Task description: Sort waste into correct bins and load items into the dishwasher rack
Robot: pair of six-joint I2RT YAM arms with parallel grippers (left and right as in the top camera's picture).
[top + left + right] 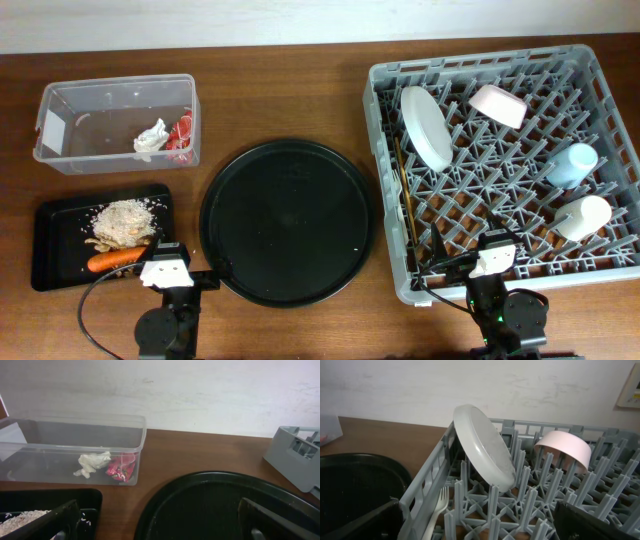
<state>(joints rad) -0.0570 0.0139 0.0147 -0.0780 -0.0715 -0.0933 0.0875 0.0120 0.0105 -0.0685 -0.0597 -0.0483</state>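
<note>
Two bins sit at the left. The tub [60, 100] holds the napkin [150, 138] and the wrapper [181, 137] at its right end, which keeps dry rubbish apart from food. Below it the black tray [55, 250] carries the rice [125, 220], with the carrot [115, 260] at its near edge. The left gripper [159, 505] hangs low between that tray and the round tray [288, 220], jaws spread wide with nothing in them. Its camera gives us the tub side-on, with napkin and wrapper touching on the tub floor, a relation the overhead flattens.

Right of the round tray, the rack [383, 150] holds all the dishes. The plate [425, 127] is propped on edge, as we judge for draining, and the bowl [498, 105] is tipped mouth-down. The blue cup [572, 165] and cream cup [583, 217] are near the right wall, and the chopstick [403, 190] lies along the left wall. The right gripper [476, 505] hovers at the rack's near edge, released and empty. Its camera shows the fork [437, 507] low on the rack floor by the left wall, which we can hardly make out from above. We judge the sorting and loading done.
</note>
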